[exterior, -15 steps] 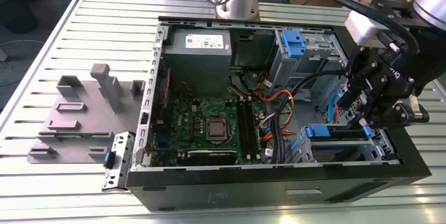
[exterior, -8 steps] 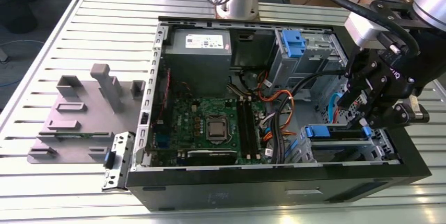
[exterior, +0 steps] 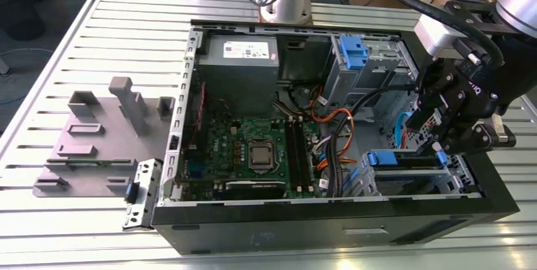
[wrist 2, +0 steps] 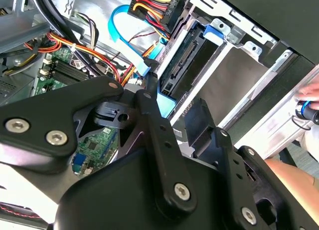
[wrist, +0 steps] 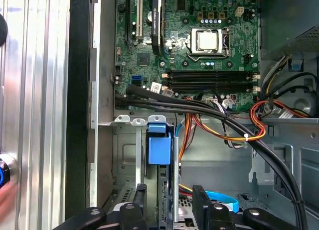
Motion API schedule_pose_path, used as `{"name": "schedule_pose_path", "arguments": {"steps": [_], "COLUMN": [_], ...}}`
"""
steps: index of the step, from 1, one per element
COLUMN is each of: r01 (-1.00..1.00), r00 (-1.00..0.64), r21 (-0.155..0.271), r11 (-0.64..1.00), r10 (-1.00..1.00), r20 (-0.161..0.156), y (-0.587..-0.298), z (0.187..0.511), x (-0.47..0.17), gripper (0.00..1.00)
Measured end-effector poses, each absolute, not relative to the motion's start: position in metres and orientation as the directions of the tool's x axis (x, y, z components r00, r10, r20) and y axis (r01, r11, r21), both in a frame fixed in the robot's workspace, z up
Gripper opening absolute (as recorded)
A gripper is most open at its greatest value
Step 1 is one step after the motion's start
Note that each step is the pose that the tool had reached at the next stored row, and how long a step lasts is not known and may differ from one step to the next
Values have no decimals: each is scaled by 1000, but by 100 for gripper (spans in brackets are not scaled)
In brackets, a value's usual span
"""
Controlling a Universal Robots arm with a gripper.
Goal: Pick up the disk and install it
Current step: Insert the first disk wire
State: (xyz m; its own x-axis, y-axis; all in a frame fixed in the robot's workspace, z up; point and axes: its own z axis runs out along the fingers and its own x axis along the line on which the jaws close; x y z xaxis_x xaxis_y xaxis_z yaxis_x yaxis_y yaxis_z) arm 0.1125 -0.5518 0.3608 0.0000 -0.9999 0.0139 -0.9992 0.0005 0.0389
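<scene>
Jaws stand spread, gripping nothing: the gripper (wrist: 169, 189) straddles the disk (wrist: 160, 149), which sits on edge in its metal bay (wrist: 127, 155), blue rail showing. In the exterior view this is at the lower right of the open computer case (exterior: 336, 232), beside the motherboard (exterior: 243, 138).

you have an open computer case (exterior: 336, 226) lying on a slatted metal table (exterior: 109, 18). motherboard (exterior: 251, 150) flat inside, grey power-supply box (exterior: 239, 62) just beside it, orange cables (exterior: 331, 122) alongside. grey plastic stand (exterior: 92, 150) outside the case, at the exterior view's left.
</scene>
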Motion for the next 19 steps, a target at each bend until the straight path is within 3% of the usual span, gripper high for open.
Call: {"name": "schedule_pose_path", "arguments": {"steps": [19], "r01": [-999], "r00": [0], "r21": [39], "r11": [1], "r10": [-1000], "r20": [14], "y": [-552], "z": [370], "x": [113], "gripper": [49]}}
